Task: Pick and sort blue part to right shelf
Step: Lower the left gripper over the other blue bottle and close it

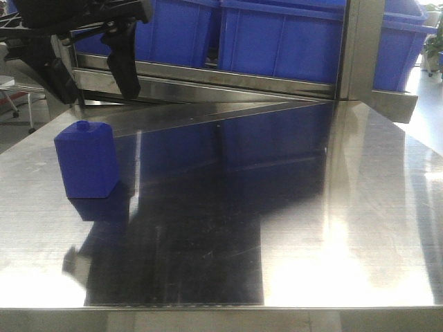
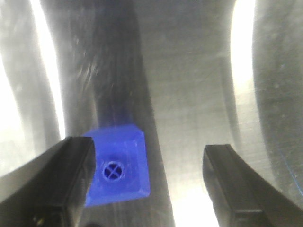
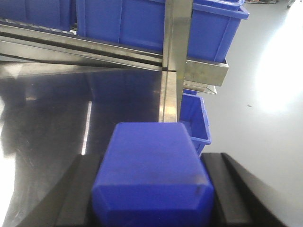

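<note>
Right wrist view: blue part (image 3: pixel 151 175) tight in right gripper (image 3: pixel 151 158), long axis toward right shelf (image 3: pixel 173 47); left gripper (image 2: pixel 156 151) wide.

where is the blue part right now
Right wrist view: the blue part is gripped between the fingers of the right gripper at bottom centre, facing the steel post of the right shelf and its blue bins.

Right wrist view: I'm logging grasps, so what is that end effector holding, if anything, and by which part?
The right end effector holds the blue part, clamped by its two opposite side faces.
</note>
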